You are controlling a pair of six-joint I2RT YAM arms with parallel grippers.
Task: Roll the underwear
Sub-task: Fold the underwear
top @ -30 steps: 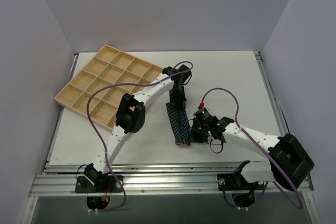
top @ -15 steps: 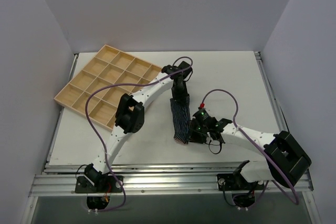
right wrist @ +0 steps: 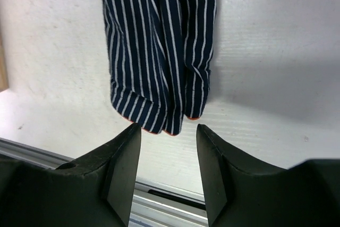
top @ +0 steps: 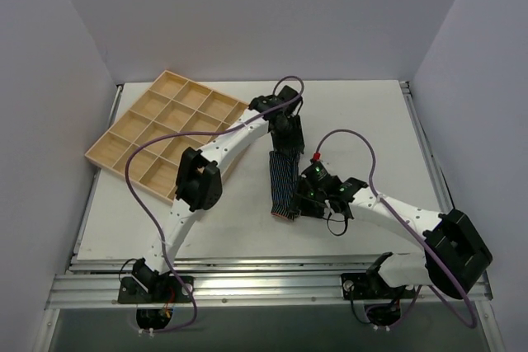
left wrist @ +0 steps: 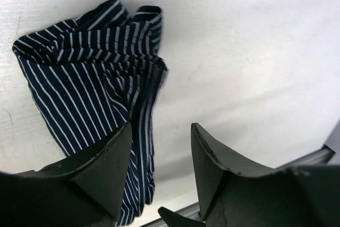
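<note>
The underwear (top: 282,185) lies as a long folded strip of navy cloth with thin white stripes on the white table, its reddish-brown edge at the near end. My left gripper (top: 285,132) hangs over the strip's far end; its wrist view shows that gripper (left wrist: 160,131) open, empty, with the striped cloth (left wrist: 90,83) below and left of the jaws. My right gripper (top: 304,201) sits just right of the near end. Its wrist view shows that gripper (right wrist: 169,134) open and empty, the cloth's orange-edged end (right wrist: 159,46) lying just beyond the fingertips.
A wooden tray (top: 132,142) of several square cells lies at the table's far left, under the left arm. Purple cables loop over both arms. The metal rail (top: 272,282) runs along the near table edge. White walls close in on three sides.
Both grippers have opened and let go of the cloth. The strip has shifted slightly toward the back and straightened, with the left gripper moved farther back and the right one nudged back.
</note>
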